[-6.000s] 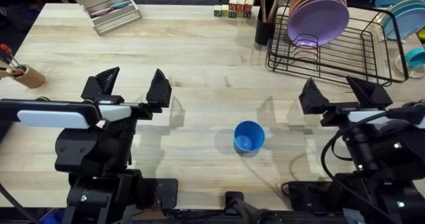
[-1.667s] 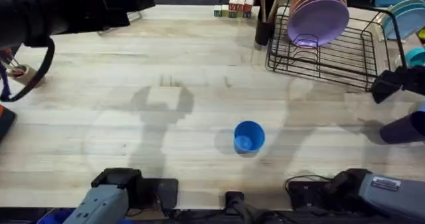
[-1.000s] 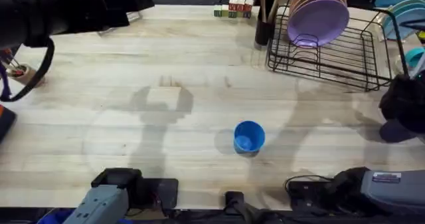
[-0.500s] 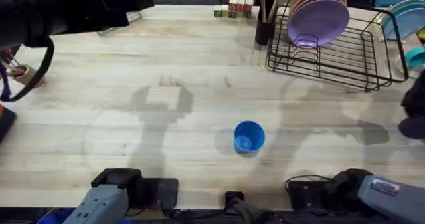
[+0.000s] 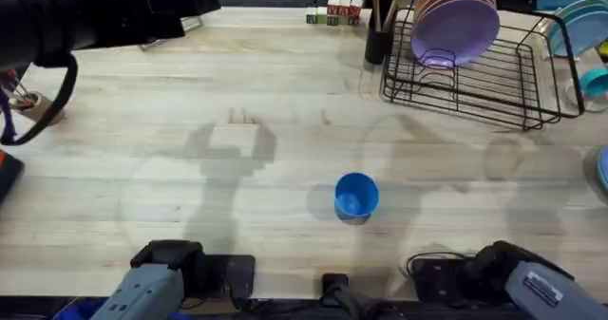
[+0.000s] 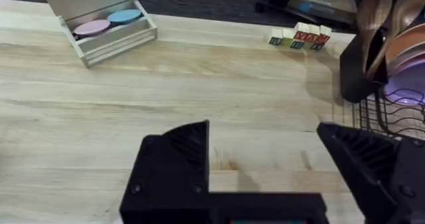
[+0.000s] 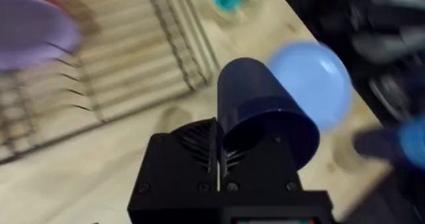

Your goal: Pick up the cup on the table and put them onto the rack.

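Cup [image 5: 356, 195]: upright on table [image 5: 285, 83], front-centre, well apart from rack [image 5: 494, 73]. Judged light, stiff, slick plastic; grip across the rim wall. Left gripper [image 6: 262, 129]: jaws wide, empty. Right gripper [image 7: 226, 137]: closed on a navy cup [image 7: 262, 111], apparently at its wall.

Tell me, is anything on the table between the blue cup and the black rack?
No. In the overhead view, only bare wood of the table and faint shadows lie between the blue cup and the black rack.
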Motion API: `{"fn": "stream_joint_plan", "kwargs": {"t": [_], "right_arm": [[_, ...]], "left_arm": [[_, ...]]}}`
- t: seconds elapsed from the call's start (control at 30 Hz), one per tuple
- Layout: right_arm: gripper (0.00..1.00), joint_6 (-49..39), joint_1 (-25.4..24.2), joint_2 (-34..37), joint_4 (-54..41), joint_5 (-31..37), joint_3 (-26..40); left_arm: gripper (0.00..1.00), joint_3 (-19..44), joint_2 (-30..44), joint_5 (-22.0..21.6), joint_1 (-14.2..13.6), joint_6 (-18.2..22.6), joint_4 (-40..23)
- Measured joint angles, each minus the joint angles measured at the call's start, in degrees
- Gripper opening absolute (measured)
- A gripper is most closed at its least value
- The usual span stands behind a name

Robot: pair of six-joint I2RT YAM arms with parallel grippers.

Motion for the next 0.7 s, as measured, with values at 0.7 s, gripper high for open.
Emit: {"fn": "stream_joint_plan", "kwargs": {"t": [0.7], "right_arm": [[0.033, 0.02, 28.63, 11.80, 21.91, -9.40, 0.08]], "left_arm": [[0.993, 0.00, 0.00, 0.00, 0.00, 0.00, 0.00]]}}
